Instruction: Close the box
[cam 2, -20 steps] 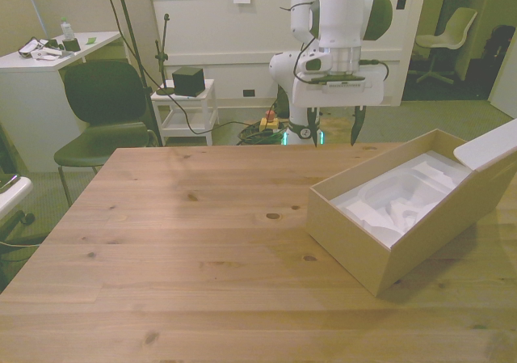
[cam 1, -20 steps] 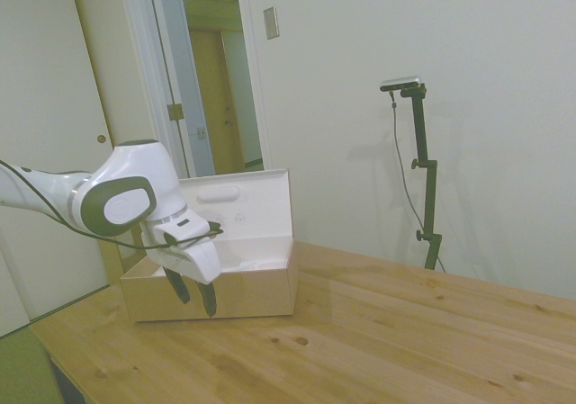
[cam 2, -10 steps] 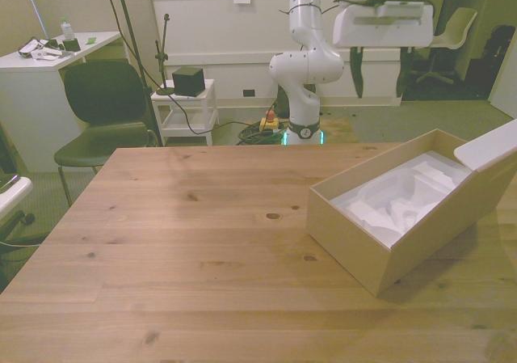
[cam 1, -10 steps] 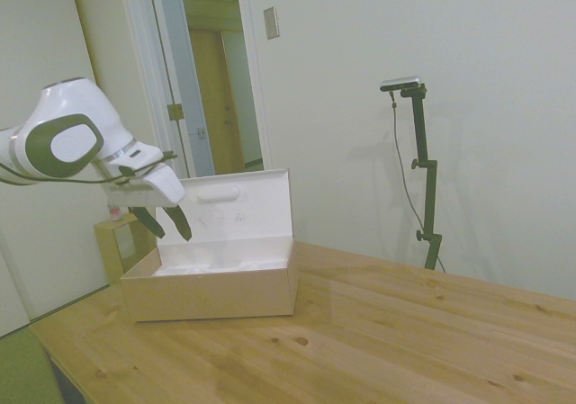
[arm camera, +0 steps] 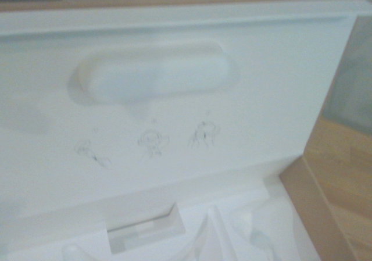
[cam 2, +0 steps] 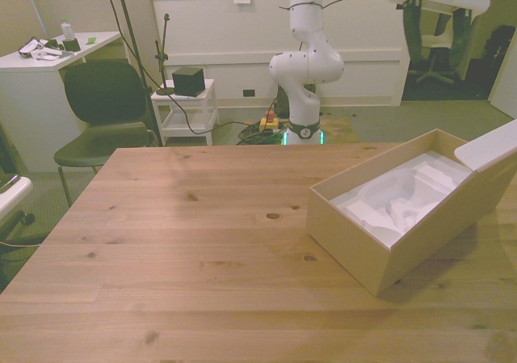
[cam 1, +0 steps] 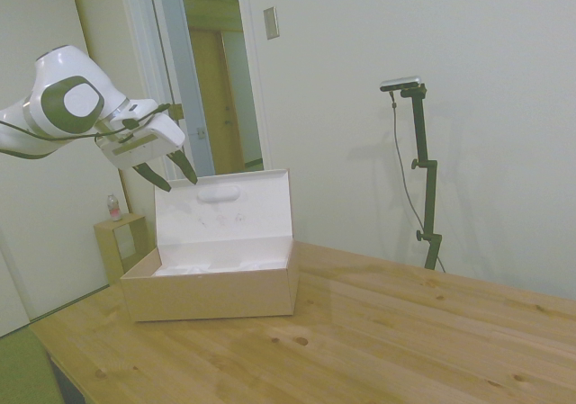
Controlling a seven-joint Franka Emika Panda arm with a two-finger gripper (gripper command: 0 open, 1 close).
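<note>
Gripper (cam 1: 175, 171) spread wide and empty, hovering above the upright white lid (cam 1: 223, 204) of the large tan cardboard box (cam 1: 211, 291), sitting open at the wooden table (cam 1: 378, 332) end. Best carried behind the lid's top edge, then pushed forward and down, slowly, avoiding shoving the whole box.

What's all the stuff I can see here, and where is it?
Box: one, tan outside, white inside, on the table at the front view's right.
Lid: one, white inside, standing upright, open.
Insert: one, white, moulded, inside the box.
Table: one, wooden.
Chair: one, dark, behind the table at the front view's left.
Shelf: one, white, beside the chair, a black cube on top.
Desk: one, white, far left in the front view.
Gripper: one, white with dark fingers, open, raised above the lid's top edge.
</note>
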